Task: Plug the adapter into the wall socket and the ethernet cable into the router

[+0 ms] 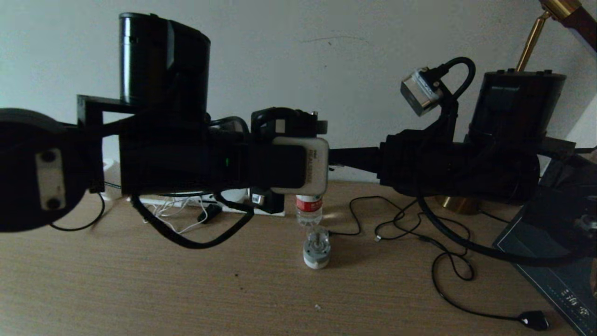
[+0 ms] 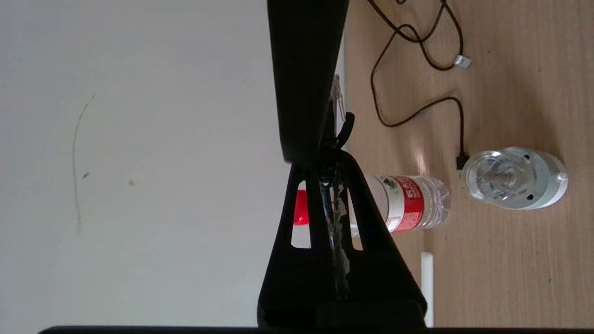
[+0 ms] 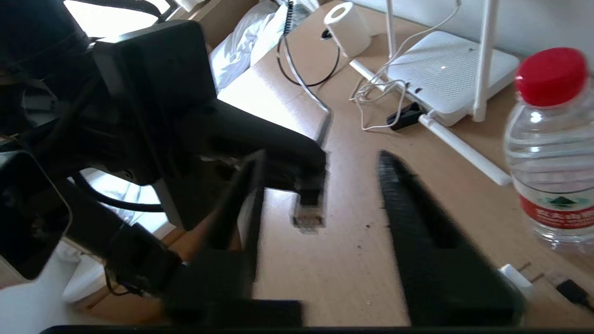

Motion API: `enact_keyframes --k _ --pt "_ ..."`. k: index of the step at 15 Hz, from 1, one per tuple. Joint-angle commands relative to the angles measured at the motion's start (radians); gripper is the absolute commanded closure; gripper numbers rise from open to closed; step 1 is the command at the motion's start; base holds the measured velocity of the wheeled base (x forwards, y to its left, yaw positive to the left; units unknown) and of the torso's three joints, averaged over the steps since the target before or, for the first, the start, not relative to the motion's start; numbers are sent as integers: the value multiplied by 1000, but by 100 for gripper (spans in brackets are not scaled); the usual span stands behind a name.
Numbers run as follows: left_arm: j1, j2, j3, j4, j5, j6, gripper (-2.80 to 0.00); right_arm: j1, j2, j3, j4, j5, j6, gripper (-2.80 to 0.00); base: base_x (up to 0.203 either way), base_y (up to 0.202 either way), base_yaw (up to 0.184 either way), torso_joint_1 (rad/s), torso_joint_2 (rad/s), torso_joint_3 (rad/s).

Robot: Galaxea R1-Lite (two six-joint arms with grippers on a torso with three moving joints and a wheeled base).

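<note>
Neither connection is made yet, as we judge it. The left gripper (image 3: 297,171) is clamped on the ethernet cable (image 3: 307,217), its clear plug held in the air, well short of the router (image 3: 445,74). The right gripper (image 3: 320,160) has its fingers apart on either side of that plug, not touching it.

In the head view, both grippers meet at 12 o'clock from the water bottle (image 1: 308,210); the router lies toward 9 o'clock.

The adapter (image 3: 513,277) lies loose on the desk (image 1: 186,289). We cannot make out the wall socket.

The bottle's red label carries white print that we cannot read.
</note>
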Motion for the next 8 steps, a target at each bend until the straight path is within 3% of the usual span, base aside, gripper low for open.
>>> enact_keyframes --k 1,8 --pt "-5 6 -1 -2 0 7 0 3 0 -1 -3 4 2 0 0 0 0 0 0 0" --pt "-8 7 0 -2 0 7 0 5 -2 8 -3 4 2 0 0 0 0 0 0 0"
